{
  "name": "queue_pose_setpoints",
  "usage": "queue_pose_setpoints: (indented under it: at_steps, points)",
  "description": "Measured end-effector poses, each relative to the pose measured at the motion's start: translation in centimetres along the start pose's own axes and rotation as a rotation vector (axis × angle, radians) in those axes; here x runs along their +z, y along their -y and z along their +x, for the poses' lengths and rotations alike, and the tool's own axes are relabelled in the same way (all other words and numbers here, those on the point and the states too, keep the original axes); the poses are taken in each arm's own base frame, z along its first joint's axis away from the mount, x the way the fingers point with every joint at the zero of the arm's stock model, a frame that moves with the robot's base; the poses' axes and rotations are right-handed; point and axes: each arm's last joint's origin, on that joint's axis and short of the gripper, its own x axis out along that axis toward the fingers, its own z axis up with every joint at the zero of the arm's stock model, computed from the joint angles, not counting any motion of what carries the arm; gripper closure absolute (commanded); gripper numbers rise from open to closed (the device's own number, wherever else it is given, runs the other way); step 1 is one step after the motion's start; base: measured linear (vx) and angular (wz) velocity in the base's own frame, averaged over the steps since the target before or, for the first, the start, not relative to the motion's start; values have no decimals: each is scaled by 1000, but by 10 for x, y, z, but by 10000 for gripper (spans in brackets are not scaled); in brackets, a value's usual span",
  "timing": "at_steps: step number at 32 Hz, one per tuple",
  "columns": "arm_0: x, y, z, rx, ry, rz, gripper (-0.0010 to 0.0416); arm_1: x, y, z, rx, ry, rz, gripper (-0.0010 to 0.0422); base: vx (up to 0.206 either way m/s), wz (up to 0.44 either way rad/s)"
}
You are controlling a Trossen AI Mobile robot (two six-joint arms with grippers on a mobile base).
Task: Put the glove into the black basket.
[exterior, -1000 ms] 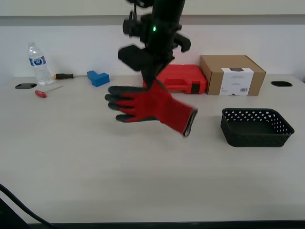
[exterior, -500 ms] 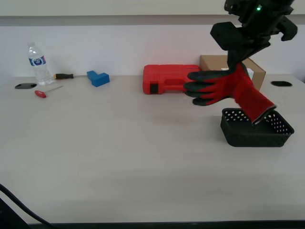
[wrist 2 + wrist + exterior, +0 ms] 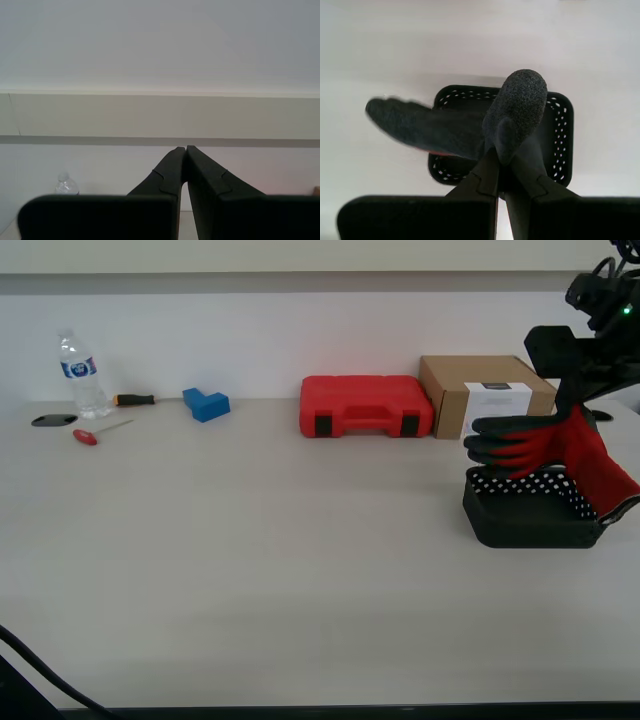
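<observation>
My first gripper is shut on the red glove and holds it in the air over the black basket at the exterior view's right. The glove's dark grey fingers point toward the exterior view's left, past the basket's wall. Its cuff hangs lower, over the basket's other end. In the first wrist view the first gripper pinches the glove, with the basket directly below. My second gripper is shut and empty and faces the wall. It does not show in the exterior view.
A red tool case and a brown cardboard box stand behind the basket. A blue block, a water bottle and two screwdrivers lie at the far left of the table.
My first arm has carried the glove from the middle of the table to the exterior view's right, and it now hangs over the basket, lower than before.
</observation>
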Motion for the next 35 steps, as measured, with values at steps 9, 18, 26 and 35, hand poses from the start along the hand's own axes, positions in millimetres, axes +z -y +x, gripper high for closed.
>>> queue_pose_setpoints:
  at_steps: [9, 18, 26, 35]
  points:
    - [-3, 6, 62, 188, -97, 30, 406, 0, 0, 0, 0, -1, 0, 412, 0, 0]
    - [-4, 7, 87, 239, -153, 55, 398, 0, 0, 0, 0, 0, 0, 412, 0, 0]
    - [0, 8, 86, 235, -145, 46, 251, 0, 0, 0, 0, 0, 0, 412, 0, 0]
    - [19, 8, 62, 225, -33, -20, 199, 0, 0, 0, 0, -1, 0, 412, 0, 0]
